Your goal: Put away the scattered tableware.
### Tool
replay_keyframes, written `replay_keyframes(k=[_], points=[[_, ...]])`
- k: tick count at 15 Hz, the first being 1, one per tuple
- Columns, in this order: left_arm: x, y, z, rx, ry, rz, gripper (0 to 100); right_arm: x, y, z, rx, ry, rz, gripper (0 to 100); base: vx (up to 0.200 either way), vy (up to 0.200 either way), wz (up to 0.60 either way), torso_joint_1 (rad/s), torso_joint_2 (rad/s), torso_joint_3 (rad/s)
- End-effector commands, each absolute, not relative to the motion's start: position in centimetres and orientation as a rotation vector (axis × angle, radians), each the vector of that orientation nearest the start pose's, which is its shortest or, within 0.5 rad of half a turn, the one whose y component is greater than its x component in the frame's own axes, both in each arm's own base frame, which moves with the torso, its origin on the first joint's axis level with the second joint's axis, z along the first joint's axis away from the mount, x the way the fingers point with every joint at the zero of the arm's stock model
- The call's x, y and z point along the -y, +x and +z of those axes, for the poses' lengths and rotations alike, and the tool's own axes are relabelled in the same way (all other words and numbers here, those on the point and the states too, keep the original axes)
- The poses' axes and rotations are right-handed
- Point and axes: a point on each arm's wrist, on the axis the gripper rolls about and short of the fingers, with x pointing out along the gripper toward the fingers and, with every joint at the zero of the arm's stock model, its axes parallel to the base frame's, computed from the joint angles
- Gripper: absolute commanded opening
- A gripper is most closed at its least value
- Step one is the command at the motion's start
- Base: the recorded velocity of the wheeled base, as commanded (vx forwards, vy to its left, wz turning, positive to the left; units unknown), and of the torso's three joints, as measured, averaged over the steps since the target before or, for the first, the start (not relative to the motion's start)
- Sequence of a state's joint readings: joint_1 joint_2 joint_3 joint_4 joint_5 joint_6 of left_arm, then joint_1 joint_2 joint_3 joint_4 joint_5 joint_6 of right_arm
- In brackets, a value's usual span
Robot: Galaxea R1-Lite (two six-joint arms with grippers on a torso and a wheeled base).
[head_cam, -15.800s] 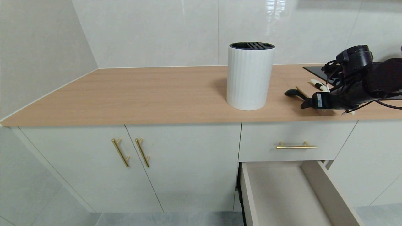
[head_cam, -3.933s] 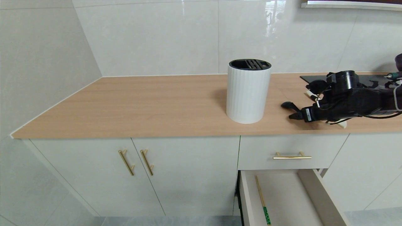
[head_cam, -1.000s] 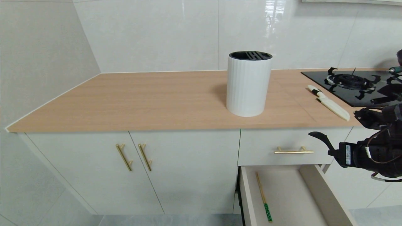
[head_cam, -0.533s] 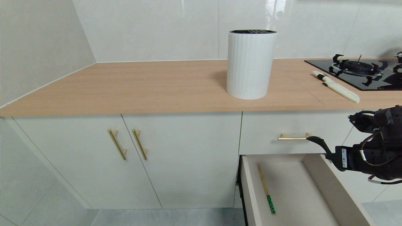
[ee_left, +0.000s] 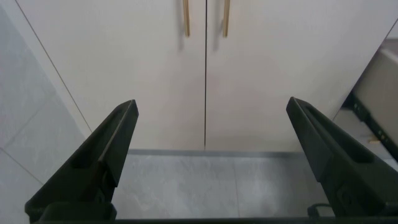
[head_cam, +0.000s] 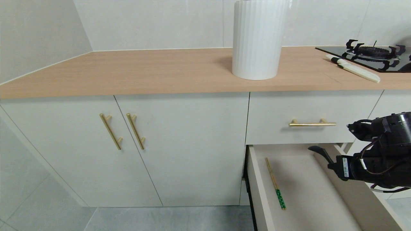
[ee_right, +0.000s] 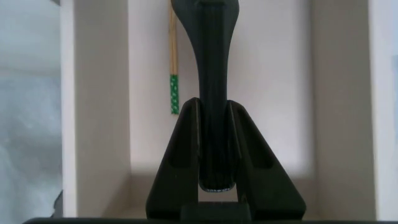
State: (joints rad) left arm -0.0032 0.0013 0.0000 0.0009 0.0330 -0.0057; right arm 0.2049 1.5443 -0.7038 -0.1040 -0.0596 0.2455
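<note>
My right gripper (head_cam: 334, 164) is shut on the handle of a black spoon (head_cam: 317, 151), holding it level just above the open lower drawer (head_cam: 257, 179), near its right wall. In the right wrist view the black spoon (ee_right: 211, 68) runs forward from the fingers (ee_right: 177, 155) over the drawer floor (ee_right: 273, 93). A pair of wooden chopsticks with green ends (head_cam: 275, 183) lies in the drawer by its left wall; the same chopsticks (ee_right: 173, 68) show beside the spoon. A cream-bladed knife (head_cam: 353, 69) lies on the worktop. My left gripper (ee_left: 211, 155) is open, facing the cabinet doors (ee_left: 205, 62).
A tall white ribbed holder (head_cam: 258, 38) stands on the wooden worktop (head_cam: 144, 69). A black gas hob (head_cam: 372, 53) sits at the far right. The closed upper drawer has a gold handle (head_cam: 312, 123) just above the open one.
The head camera has dropped lower. My right gripper has carried the black spoon from worktop height down past the upper drawer's handle to just over the open drawer.
</note>
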Motion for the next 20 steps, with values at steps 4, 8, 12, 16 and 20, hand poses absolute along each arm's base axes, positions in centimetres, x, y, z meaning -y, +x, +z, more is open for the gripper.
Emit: replay_keyframes(k=[4, 8, 12, 16, 20], points=[[-0.1, -2.3, 7.6, -0.001, -0.006, 0.031, 100, -5.1, 25.6, 12.2, -0.847, 0.046, 0.064, 0, 0.000, 0.000, 0.00, -0.013, 0.05, 0.029], [-0.1, -2.3, 7.6, -0.001, -0.006, 0.031, 100, -6.2, 30.2, 6.5, -0.961, -0.004, 0.048, 0, 0.000, 0.000, 0.00, 0.000, 0.00, 0.000], [-0.1, -2.3, 7.6, -0.001, -0.006, 0.031, 100, -5.9, 32.5, 1.3, -1.041, -0.031, -0.029, 0, 0.000, 0.000, 0.00, 0.000, 0.00, 0.000], [-0.1, -2.3, 7.6, -0.001, -0.006, 0.031, 100, -6.0, 32.9, 0.2, -1.027, -0.028, -0.030, 0, 0.000, 0.000, 0.00, 0.000, 0.00, 0.000], [-0.1, -2.3, 7.6, -0.001, -0.006, 0.031, 100, -6.0, 33.4, -1.1, -1.015, -0.041, -0.054, 0, 0.000, 0.000, 0.00, 0.000, 0.00, 0.000]])
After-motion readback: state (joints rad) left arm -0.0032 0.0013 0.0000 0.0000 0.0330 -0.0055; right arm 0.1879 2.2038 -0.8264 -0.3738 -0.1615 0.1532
